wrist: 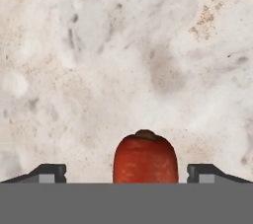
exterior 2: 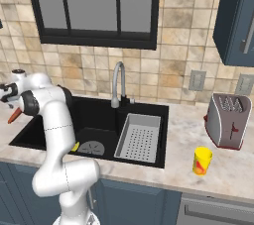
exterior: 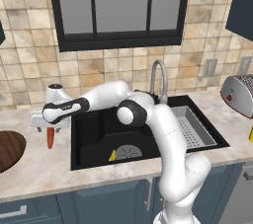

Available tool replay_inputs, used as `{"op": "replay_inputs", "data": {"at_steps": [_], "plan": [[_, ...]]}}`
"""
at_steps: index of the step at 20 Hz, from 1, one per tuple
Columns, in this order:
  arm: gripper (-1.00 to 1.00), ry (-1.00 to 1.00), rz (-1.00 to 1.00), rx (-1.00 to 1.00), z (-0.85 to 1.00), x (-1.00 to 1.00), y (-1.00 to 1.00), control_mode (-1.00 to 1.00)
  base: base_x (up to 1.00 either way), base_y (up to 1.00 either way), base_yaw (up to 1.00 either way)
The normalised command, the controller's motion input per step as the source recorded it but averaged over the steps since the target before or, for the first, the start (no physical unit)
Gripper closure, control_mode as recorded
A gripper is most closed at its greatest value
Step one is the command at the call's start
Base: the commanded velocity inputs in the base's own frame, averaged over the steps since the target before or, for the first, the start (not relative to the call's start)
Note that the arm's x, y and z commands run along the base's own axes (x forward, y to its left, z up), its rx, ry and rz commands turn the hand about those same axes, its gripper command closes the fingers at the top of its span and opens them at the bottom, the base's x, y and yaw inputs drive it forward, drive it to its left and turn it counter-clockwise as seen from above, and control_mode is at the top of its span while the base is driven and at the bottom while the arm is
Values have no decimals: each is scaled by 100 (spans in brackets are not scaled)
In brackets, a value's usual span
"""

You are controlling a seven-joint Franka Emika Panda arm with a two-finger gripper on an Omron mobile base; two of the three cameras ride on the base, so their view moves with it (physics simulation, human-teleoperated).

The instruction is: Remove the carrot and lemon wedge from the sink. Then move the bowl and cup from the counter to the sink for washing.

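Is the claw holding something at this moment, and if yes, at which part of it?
Nothing is held. The claw stands open over the counter, and the carrot sits between its fingertips with a gap on each side.

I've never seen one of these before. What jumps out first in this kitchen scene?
The big white robot arm bends over the black sink, reaching left so its gripper hangs above the beige counter with an orange carrot pointing down between its open fingers. A small yellow lemon wedge lies by the sink's drain, and a yellow cup stands near the toaster.
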Motion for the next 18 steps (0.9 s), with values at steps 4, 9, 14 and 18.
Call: {"op": "replay_inputs", "data": {"at_steps": [4, 9, 14, 18], "plan": [[-100, 0, 0, 3, 17, -10, -12, -100, 0, 0, 0], [-100, 0, 0, 4, 23, -10, -14, -100, 0, 0, 0], [-100, 0, 0, 1, 21, -20, -21, -100, 0, 0, 0], [-100, -2, 0, 0, 17, -26, -27, -100, 0, 0, 0]]}}
